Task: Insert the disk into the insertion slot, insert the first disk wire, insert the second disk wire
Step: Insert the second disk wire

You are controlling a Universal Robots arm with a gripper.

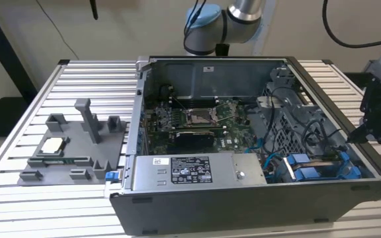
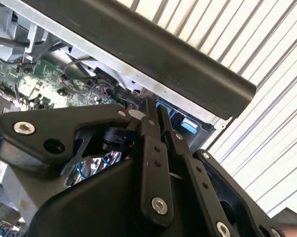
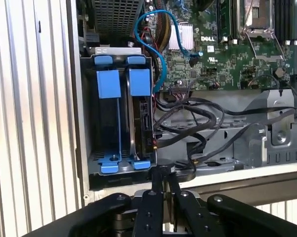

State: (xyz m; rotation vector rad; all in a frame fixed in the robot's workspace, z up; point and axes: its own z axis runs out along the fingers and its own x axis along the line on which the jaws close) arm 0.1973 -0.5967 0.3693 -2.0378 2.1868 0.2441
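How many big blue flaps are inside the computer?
2. In the first wrist view they stand side by side in the drive bay: the outer flap by the case wall, the inner flap beside the black cables. More may be hidden.

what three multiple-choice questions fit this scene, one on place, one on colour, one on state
1. Where is the gripper in the exterior view? A at its left edge; B by the computer case's wall on its right; C low in the middle.
2. The insertion slot's fittings are: A blue; B red; C green.
3. The computer case is: A panelled shut; B upside down; C open.
B, it hangs at the right wall; A, the first wrist view shows blue tabs; C, the motherboard lies bare.
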